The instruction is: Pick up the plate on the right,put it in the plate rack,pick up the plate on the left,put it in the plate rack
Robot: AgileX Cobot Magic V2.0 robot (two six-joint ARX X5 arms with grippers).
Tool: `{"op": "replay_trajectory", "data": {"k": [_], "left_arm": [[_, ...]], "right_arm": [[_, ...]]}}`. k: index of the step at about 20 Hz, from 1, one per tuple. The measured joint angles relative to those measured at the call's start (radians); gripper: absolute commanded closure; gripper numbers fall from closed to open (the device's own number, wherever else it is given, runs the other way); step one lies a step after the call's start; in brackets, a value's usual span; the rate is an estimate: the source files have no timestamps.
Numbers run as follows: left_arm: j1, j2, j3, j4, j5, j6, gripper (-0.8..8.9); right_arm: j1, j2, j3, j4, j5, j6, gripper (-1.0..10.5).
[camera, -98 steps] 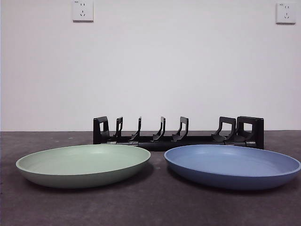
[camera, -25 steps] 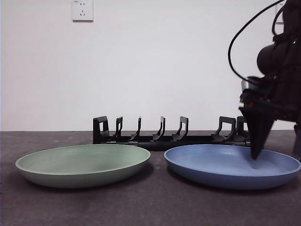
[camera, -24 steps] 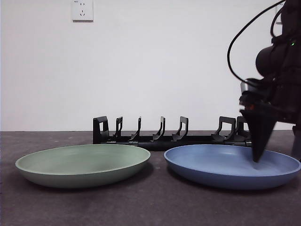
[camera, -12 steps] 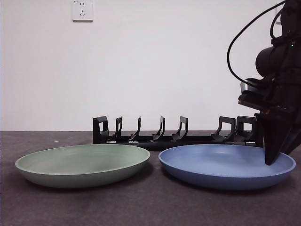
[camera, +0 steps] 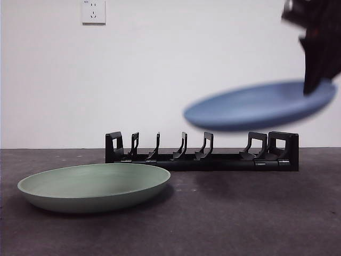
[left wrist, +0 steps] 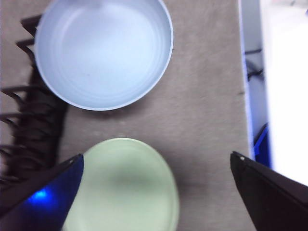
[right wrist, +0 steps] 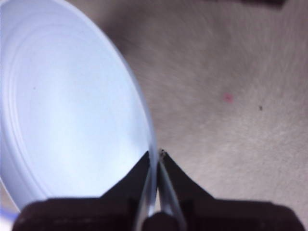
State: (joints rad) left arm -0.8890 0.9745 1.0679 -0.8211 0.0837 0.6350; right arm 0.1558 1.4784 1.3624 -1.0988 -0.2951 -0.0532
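Above the rack (camera: 202,152), the right hand (camera: 318,80) pinches the blue plate (camera: 261,105) by its rim, jaws closed on it; it should tip the plate upright, then lower between dividers.

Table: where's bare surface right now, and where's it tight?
Bare: the dark tabletop right of the green plate and in front of the plate rack; the blue plate hangs in the air above that side, pinched at its rim by the right gripper. Tight: the narrow strip between green plate and rack. The left gripper waits high, open.
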Motion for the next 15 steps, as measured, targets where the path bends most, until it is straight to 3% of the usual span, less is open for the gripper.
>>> {"op": "replay_trajectory", "data": {"k": [5, 11, 13, 15], "left_arm": [[-0.110, 0.051, 0.000, 0.131, -0.217, 0.179, 1.22], [-0.182, 0.137, 0.000, 0.218, -0.312, 0.338, 1.31], [-0.198, 0.155, 0.000, 0.228, -0.336, 0.361, 2.72], [-0.209, 0.158, 0.000, 0.229, -0.347, 0.371, 4.82]], "right_arm": [[0.002, -0.046, 0.103, -0.123, -0.144, 0.000, 9.6], [0.077, -0.077, 0.126, -0.167, -0.203, 0.000, 9.6], [0.109, -0.078, 0.126, -0.171, -0.203, 0.002, 9.6], [0.124, -0.078, 0.126, -0.170, -0.203, 0.006, 9.6]]}}
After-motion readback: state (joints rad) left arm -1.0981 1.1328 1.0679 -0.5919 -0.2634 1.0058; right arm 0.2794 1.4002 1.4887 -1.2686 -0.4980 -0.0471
